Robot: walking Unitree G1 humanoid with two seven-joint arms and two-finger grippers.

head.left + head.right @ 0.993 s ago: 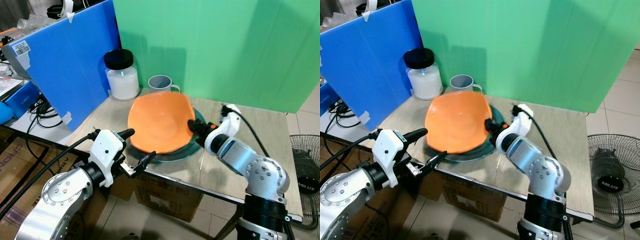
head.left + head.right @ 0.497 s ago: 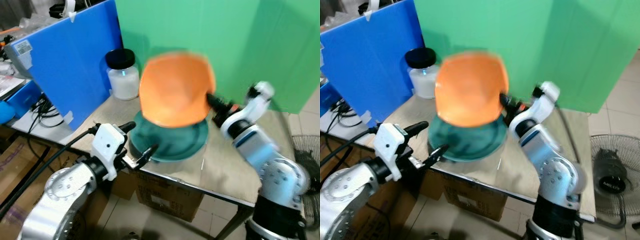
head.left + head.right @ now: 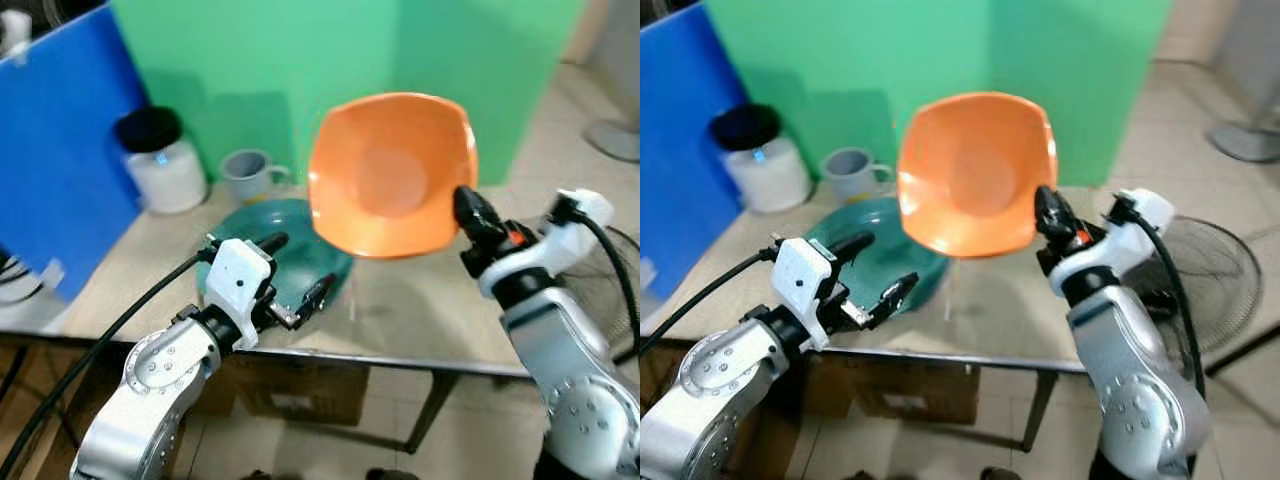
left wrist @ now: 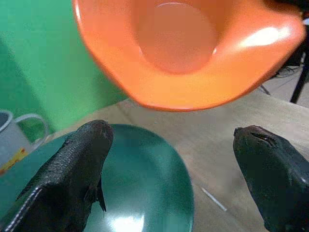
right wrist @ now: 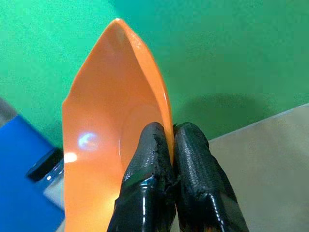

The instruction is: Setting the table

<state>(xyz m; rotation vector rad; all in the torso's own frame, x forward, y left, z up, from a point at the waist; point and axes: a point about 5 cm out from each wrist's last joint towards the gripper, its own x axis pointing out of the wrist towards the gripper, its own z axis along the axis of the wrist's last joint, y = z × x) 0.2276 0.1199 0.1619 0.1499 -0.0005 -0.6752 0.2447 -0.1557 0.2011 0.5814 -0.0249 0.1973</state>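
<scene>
- Pinching the rim of an orange bowl, the right hand holds it up in the air above the bench, tilted so its hollow faces the robot.
- From the right wrist view the two black fingers sit pressed together with the thin edge of the bowl clamped between them, one on the inner face and one on the outer.
- The bowl is smooth, glossy plastic by the look of it, squarish with rounded corners, a raised wavy rim and a round flat base at the centre.
- Below and to the robot's left of it, a dark green plate lies flat on the bench, round, shallow and shiny.
- The left hand hovers just over the near edge of that plate, its fingers spread wide and gripping nothing; in the left wrist view the two fingertips frame the green plate with the orange bowl hanging above.
- The bench top is pale, wood-grained board.
- Behind the plate stands a grey mug with its handle toward the bowl, and beside it a white-filled glass jar with a black lid.
- A green backdrop stands upright along the far edge of the bench, with a blue panel to the robot's left.
</scene>
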